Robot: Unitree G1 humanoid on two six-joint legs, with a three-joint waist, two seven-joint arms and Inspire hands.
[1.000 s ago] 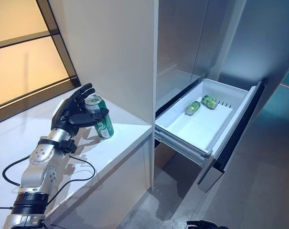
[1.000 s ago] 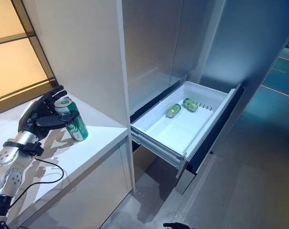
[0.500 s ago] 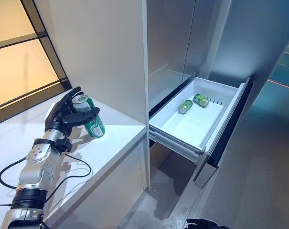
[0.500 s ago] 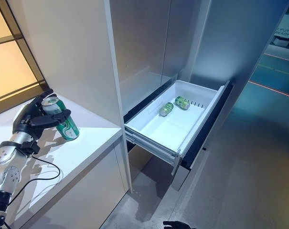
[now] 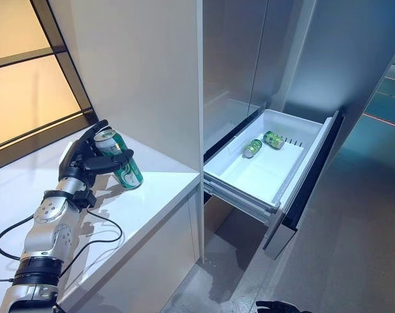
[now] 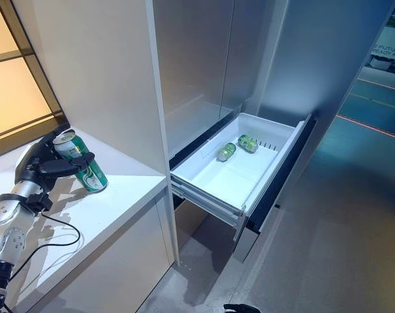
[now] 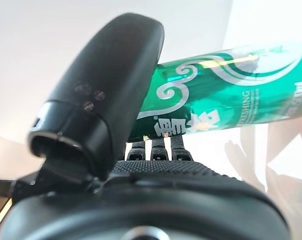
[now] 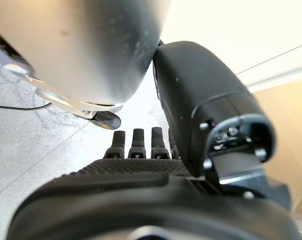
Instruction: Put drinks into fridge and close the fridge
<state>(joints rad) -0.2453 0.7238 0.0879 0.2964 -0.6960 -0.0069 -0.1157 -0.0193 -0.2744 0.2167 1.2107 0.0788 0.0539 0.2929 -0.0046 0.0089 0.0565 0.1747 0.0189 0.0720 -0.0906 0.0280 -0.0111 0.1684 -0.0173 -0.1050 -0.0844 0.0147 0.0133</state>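
The left hand (image 5: 79, 163) was at the far left of the scene, over a white counter (image 5: 145, 202), with its fingers and thumb open around a green drink can (image 5: 119, 167). The can was not yet gripped, the hand open near its upper part, the thumb crossing its front and the fingers behind. Its long axis was close to upright but tilted, the silver top leaning to the left and away and the base pointing down and to the right. The base rested on the counter. In the left wrist view the same can (image 7: 225, 95) lay across the frame beyond the thumb (image 7: 106, 95), between the open thumb and fingers.

To the right of the counter stood the fridge (image 5: 249, 59), its tall grey doors shut and its lower white drawer (image 5: 275, 189) pulled out toward the near right. Two further green cans lay on their sides at the far end of the drawer: the left can (image 5: 252, 148) with its long axis running roughly near to far, the right can (image 5: 273, 139) with its axis running left to right. The two were close together, their nearest ends almost meeting.

The right hand (image 8: 155, 175) appeared in its own wrist view and just at the bottom edge of the eye views, holding nothing, its fingers (image 8: 139, 144) lying side by side and seemingly relaxed.
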